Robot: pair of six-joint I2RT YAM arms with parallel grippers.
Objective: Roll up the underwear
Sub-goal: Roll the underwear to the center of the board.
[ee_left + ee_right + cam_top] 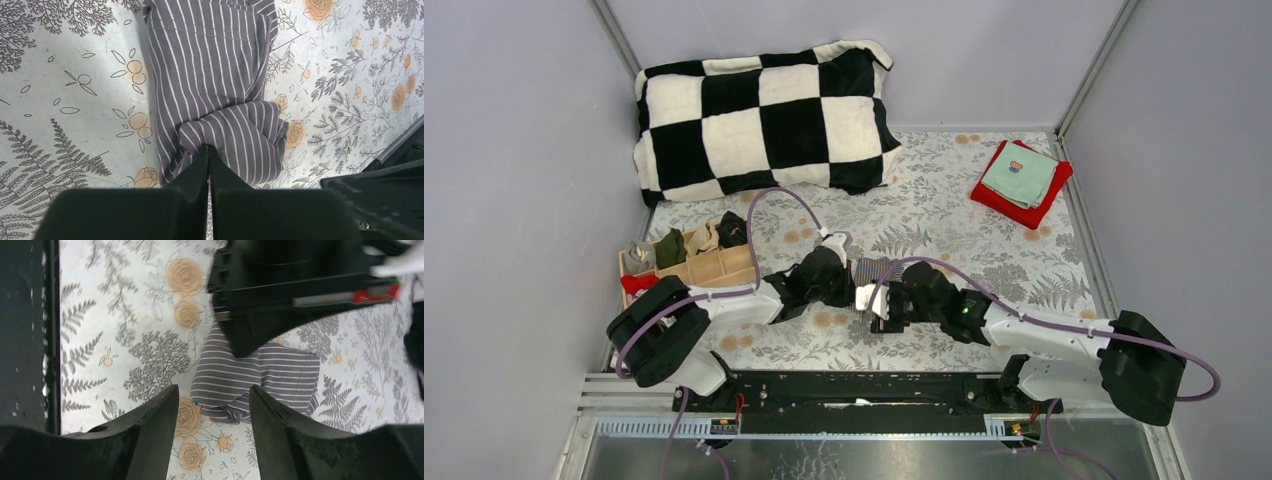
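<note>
The grey striped underwear (876,270) lies bunched on the floral table cover, between my two grippers. In the left wrist view it (215,75) runs away from me as a long folded strip, its near end doubled over. My left gripper (208,150) is shut, its tips pinching that doubled fold, where the cloth puckers. My right gripper (213,390) is open and hovers over the other edge of the underwear (260,375), where an orange-brown band peeks out. It touches nothing. The black pinstriped underwear is not plainly in view.
A wooden divider box (714,268) with rolled cloth items stands at the left. A black-and-white checkered pillow (764,115) lies at the back. A teal cloth (1019,172) sits on a red cloth (999,195) at the back right. Grey walls enclose the table.
</note>
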